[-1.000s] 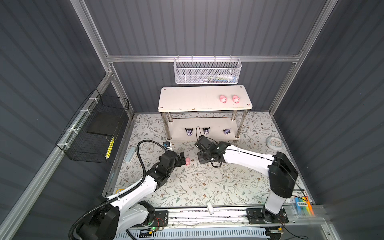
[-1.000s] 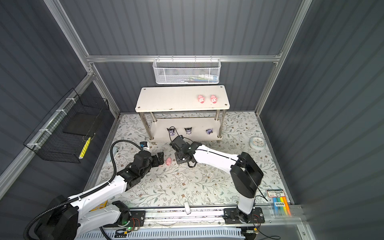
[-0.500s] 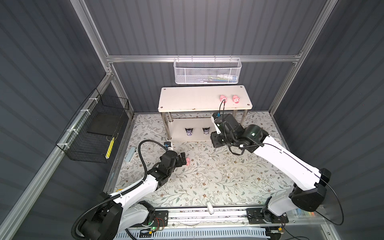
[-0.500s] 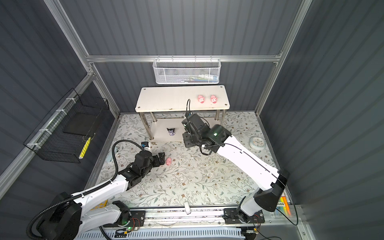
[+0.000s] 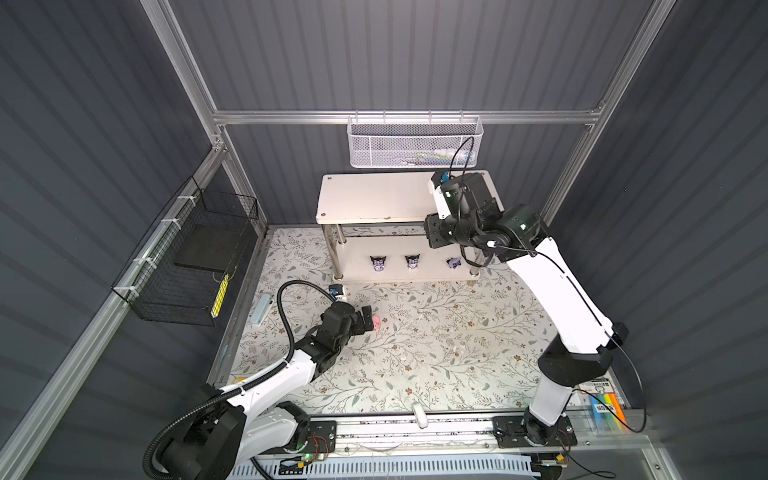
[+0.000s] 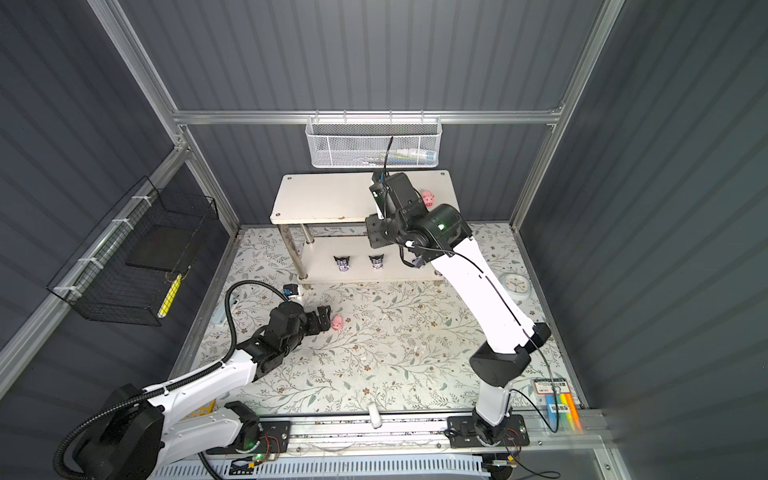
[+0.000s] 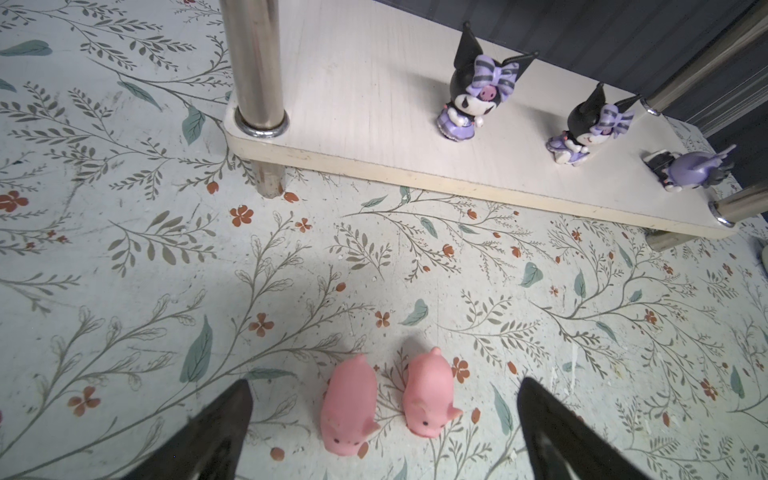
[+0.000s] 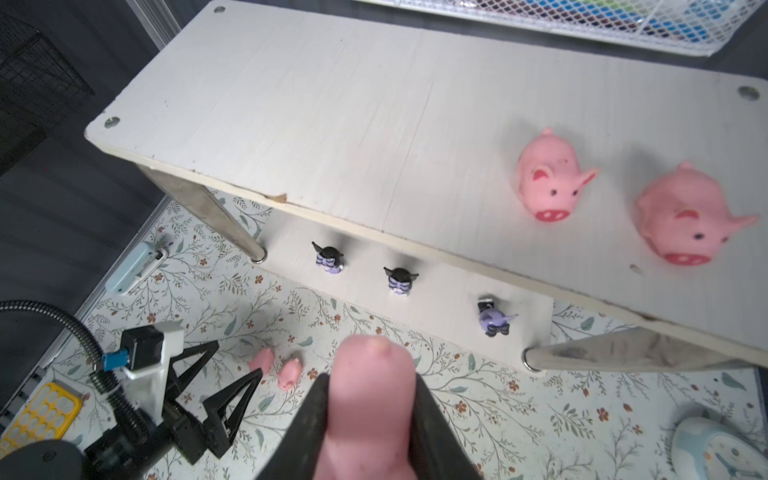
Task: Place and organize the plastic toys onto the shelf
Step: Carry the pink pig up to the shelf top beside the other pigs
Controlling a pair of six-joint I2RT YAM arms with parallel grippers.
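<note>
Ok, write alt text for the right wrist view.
The right gripper, shut on a pink pig, hangs before the shelf: two pigs on its top board, three black-and-purple figures on the lower. On the mat, the open left gripper faces two more pigs.

Matt cream boards on the shelf point(image 8: 332, 104), faintly grained like painted wood, chipped raw at one front edge. Glossy chromed metal on its legs point(image 7: 253, 62), mirror-smooth. Soft-looking matt pink plastic for the pigs point(image 7: 349, 403). Hard plastic with a slight sheen for the horned figures point(image 7: 478, 91). Smooth printed sheet over the worktop point(image 7: 124, 270), scuffed in places. White coated metal in the mesh basket point(image 5: 411, 143); thin black wire in the wire basket point(image 5: 187, 266). Matt black plastic on the fingers point(image 7: 224, 432) of the left gripper point(image 7: 384, 384).
</note>
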